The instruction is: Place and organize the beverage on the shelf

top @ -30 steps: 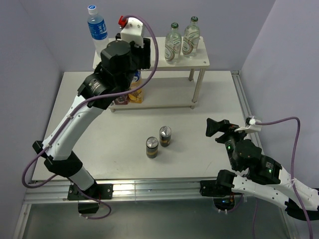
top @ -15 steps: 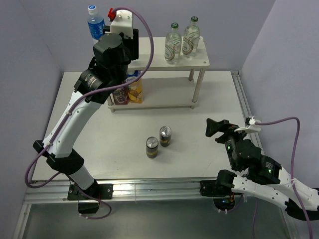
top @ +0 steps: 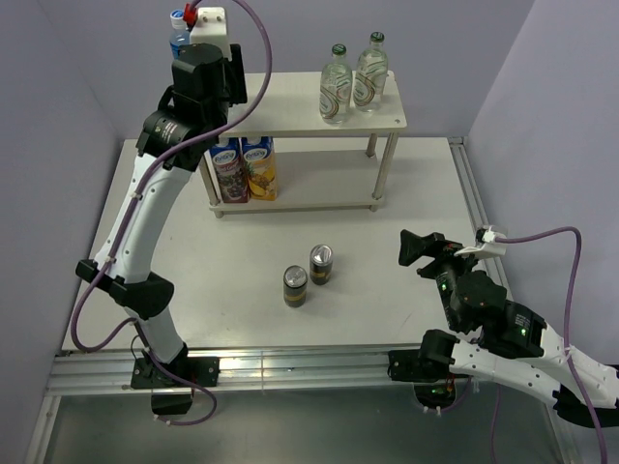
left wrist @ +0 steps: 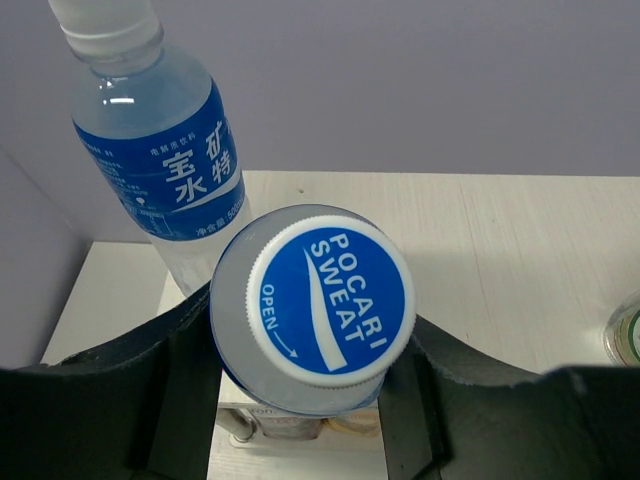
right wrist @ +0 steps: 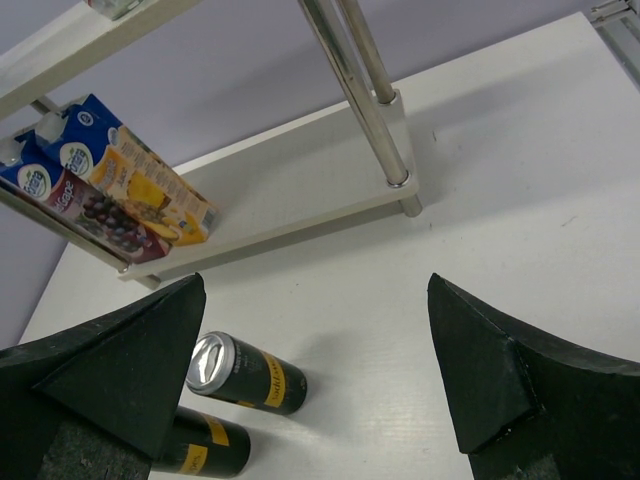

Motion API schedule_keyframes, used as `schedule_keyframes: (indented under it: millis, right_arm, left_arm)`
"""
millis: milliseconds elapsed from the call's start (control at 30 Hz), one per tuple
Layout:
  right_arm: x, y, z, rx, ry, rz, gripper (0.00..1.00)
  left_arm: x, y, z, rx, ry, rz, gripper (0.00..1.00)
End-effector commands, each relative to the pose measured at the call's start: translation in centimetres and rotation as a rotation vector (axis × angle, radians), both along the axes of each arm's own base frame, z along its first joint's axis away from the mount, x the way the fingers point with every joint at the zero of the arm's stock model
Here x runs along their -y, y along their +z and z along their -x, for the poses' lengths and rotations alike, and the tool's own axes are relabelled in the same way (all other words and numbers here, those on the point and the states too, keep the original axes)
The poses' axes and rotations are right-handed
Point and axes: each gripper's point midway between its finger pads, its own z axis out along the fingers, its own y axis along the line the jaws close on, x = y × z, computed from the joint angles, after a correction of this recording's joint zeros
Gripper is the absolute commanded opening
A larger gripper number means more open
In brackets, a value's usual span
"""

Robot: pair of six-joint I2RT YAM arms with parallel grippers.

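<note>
Grip: left end effector (left wrist: 305, 375) is closed from both sides around the shoulder of the held bottle (left wrist: 328, 297), a blue-capped water bottle, cap facing the wrist camera.
Axis: the held bottle's long axis runs straight away from the end effector, base pointing towards the back of the shelf; it looks well off upright.
Neighbour: the standing bottle (left wrist: 165, 160) is on the top board just beside the end effector, ahead and to its left; whether the two bottles touch cannot be told.
Free board: bare top board lies to the end effector's right, towards the glass bottles (top: 337, 85).
Judged step: setting the held bottle down next to its twin; the drop looks short, and a drift left could knock the neighbour.
Other arm: right end effector (right wrist: 316, 285) is wide open and holds nothing, well above the counter (right wrist: 520, 190).
Remaining: two cans (right wrist: 245, 375) lie ahead and left of the right end effector, nearer to it than to the left one.
Lower tier: cartons (top: 242, 166) fill its left end.
</note>
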Motion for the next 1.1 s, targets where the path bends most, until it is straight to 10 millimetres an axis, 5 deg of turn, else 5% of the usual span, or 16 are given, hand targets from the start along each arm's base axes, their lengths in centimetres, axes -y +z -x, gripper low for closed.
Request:
schedule_keyframes:
  millis: [0, 267, 367, 467, 667, 1067]
  right_arm:
    - [0.2, 0.1, -0.1, 0.009, -0.024, -0.021, 0.98]
    - [-0.1, -0.1, -0.3, 0.003, -0.025, -0.005, 0.98]
    - [-0.1, -0.1, -0.3, 0.002, -0.028, -0.001, 0.99]
    - [0.0, 0.0, -0.3, 0.003, -0.029, -0.002, 0.98]
    - [0.0, 0.0, -0.3, 0.002, -0.032, 0.001, 0.98]
    - [0.0, -0.2, -0.4, 0.001, -0.04, 0.002, 0.98]
  left_arm:
    - [-1.1, 7.8, 1.9, 0.214, -0.034, 0.191, 0.0]
    - [-2.1, 6.7, 0.8, 0.184, -0.013, 0.198, 0.07]
    - [-2.3, 6.3, 0.4, 0.178, -0.004, 0.191, 0.18]
    - [-2.2, 6.1, 0.0, 0.178, 0.0, 0.181, 0.48]
    - [-2.1, 5.4, -0.8, 0.169, 0.009, 0.172, 0.71]
    - [-1.8, 4.0, -1.9, 0.152, 0.016, 0.151, 0.79]
